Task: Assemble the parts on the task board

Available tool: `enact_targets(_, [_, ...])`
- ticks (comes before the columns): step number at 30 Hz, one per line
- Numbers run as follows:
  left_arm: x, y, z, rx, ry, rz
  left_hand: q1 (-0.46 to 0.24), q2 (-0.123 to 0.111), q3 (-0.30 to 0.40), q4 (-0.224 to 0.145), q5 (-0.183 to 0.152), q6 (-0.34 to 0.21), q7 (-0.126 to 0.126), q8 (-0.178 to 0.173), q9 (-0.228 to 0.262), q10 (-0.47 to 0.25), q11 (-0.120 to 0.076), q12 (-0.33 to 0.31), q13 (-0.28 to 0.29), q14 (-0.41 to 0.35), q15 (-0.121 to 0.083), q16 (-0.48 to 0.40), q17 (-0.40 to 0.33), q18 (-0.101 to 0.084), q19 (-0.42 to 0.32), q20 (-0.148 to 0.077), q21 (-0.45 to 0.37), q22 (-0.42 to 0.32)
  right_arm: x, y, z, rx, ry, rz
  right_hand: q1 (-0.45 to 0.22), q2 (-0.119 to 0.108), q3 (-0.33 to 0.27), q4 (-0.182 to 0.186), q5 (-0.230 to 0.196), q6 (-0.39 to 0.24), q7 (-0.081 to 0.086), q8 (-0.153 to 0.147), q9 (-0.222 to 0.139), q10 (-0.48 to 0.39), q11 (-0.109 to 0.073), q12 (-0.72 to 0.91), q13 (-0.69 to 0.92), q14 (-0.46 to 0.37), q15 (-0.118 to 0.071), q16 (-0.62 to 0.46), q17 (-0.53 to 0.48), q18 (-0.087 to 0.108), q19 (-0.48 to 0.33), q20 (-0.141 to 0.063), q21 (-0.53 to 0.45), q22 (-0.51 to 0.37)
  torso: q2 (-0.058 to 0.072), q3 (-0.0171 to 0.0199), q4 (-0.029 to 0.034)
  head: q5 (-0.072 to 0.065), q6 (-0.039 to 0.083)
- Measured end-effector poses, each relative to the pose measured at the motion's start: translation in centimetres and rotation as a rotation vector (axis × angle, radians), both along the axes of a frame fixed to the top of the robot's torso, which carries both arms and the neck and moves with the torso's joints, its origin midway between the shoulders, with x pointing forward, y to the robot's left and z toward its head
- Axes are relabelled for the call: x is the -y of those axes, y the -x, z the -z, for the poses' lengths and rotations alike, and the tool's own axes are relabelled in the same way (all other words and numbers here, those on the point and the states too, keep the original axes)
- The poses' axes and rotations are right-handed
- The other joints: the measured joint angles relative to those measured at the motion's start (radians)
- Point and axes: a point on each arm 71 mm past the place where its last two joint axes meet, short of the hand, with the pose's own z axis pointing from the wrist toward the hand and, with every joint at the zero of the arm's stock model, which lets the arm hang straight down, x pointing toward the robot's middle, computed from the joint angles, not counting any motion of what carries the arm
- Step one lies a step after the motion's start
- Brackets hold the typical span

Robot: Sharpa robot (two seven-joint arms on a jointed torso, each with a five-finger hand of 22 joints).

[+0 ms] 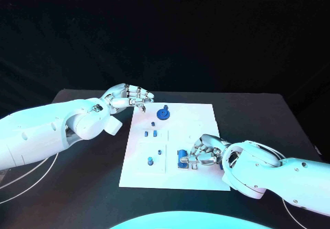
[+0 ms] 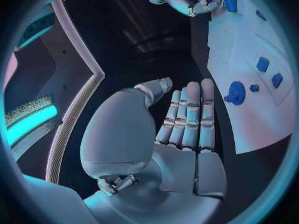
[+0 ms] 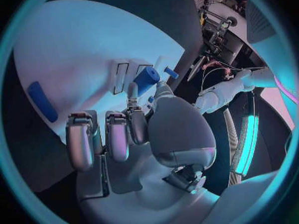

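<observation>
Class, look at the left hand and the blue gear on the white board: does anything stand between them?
Nothing visible does. The left hand hovers at the board's far left corner, fingers close together, holding nothing; the blue gear stands just beside it, with only bare board between.

The left hand (image 1: 128,97) hovers upper left of centre, fingers straight and close together, holding nothing. The right hand (image 1: 203,151) sits lower right of centre, palm down, fingers curled downward.
</observation>
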Motion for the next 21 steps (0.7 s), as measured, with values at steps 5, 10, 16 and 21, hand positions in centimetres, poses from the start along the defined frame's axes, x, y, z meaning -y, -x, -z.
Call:
enact_targets(5, [-0.02, 0.00, 0.00, -0.001, 0.000, 0.000, 0.000, 0.000, 0.000, 0.000, 0.000, 0.000, 0.000, 0.000, 0.000, 0.000, 0.000, 0.000, 0.000, 0.000, 0.000, 0.000, 0.000, 0.000, 0.000, 0.000, 0.000, 0.000, -0.17, -0.12, 0.21, -0.004, 0.007, -0.007, 0.035, 0.003, 0.001, -0.001, 0.004, -0.004, -0.004, 0.000, -0.002, 0.000, 0.000, 0.000, 0.000, 0.000, 0.000, 0.000, 0.000, 0.000, 0.000, 0.000, 0.003, 0.000, 0.000, -0.0008, 0.0001, 0.001, -0.003])
enact_targets(10, [-0.08, 0.01, 0.02, -0.002, -0.001, -0.001, 0.000, 0.000, 0.000, 0.000, 0.000, 0.000, 0.000, 0.002, 0.000, 0.000, 0.000, 0.003, 0.000, 0.000, 0.000, 0.000, 0.000, 0.000, 0.000, 0.000, 0.000, -0.001, -0.19, -0.07, 0.37, -0.009, 0.019, -0.020, 0.116, -0.011, 0.021, -0.004, -0.055, -0.004, -0.004, 0.000, -0.009, 0.000, 0.000, 0.000, 0.001, 0.000, 0.000, 0.000, 0.000, 0.000, 0.000, 0.000, 0.003, 0.000, 0.000, -0.0013, 0.0001, 0.002, -0.005])
enact_targets(16, [-0.14, 0.01, 0.02, -0.002, -0.002, -0.002, 0.000, 0.000, 0.000, 0.000, 0.000, 0.000, 0.000, 0.004, 0.000, 0.000, 0.000, 0.004, 0.000, 0.000, 0.000, 0.000, 0.000, 0.000, 0.004, 0.004, 0.000, -0.002, -0.03, 0.12, 0.55, -0.011, 0.035, -0.030, 0.171, -0.023, 0.046, -0.007, -0.063, -0.004, -0.004, 0.000, -0.017, 0.000, 0.000, 0.000, 0.001, 0.000, 0.000, 0.000, 0.000, 0.000, 0.000, 0.000, 0.003, 0.000, 0.000, -0.0013, -0.0006, 0.002, -0.005])
enact_targets(21, [-0.15, 0.01, 0.01, -0.002, -0.002, -0.002, 0.000, 0.000, 0.000, 0.000, 0.000, 0.000, 0.000, 0.004, 0.000, 0.000, 0.000, 0.004, 0.000, 0.000, 0.000, 0.003, 0.000, 0.000, 0.004, 0.004, 0.000, -0.002, 0.23, 0.08, 0.55, 0.001, 0.046, -0.028, 0.175, -0.020, 0.050, -0.003, -0.064, -0.004, -0.004, 0.000, -0.018, 0.000, 0.000, 0.000, 0.001, 0.004, -0.004, 0.000, 0.000, 0.000, 0.000, 0.000, 0.003, 0.000, -0.001, -0.0009, -0.0010, 0.002, -0.005])
